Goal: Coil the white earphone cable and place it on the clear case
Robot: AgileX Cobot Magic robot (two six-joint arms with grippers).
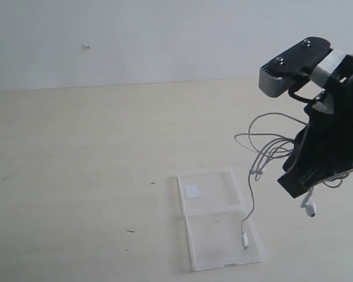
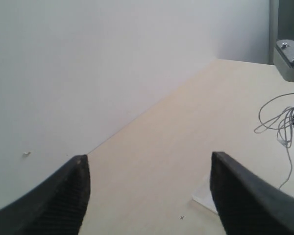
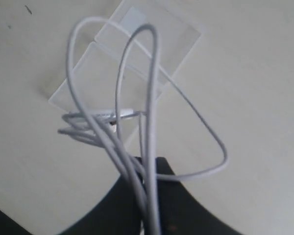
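The clear case lies open and flat on the table, its far half bearing a small white sticker. To its right, my right gripper hangs above the table, shut on a bundle of loops of the white earphone cable. One strand drops down to the plug, which hangs above the case's near half. An earbud dangles below the gripper. In the right wrist view the cable loops out of the shut gripper above the case. My left gripper is open and holds nothing.
A pale wall runs along the table's far edge. The right arm's grey camera housing sits above its gripper. A few tiny dark specks mark the tabletop left of the case.
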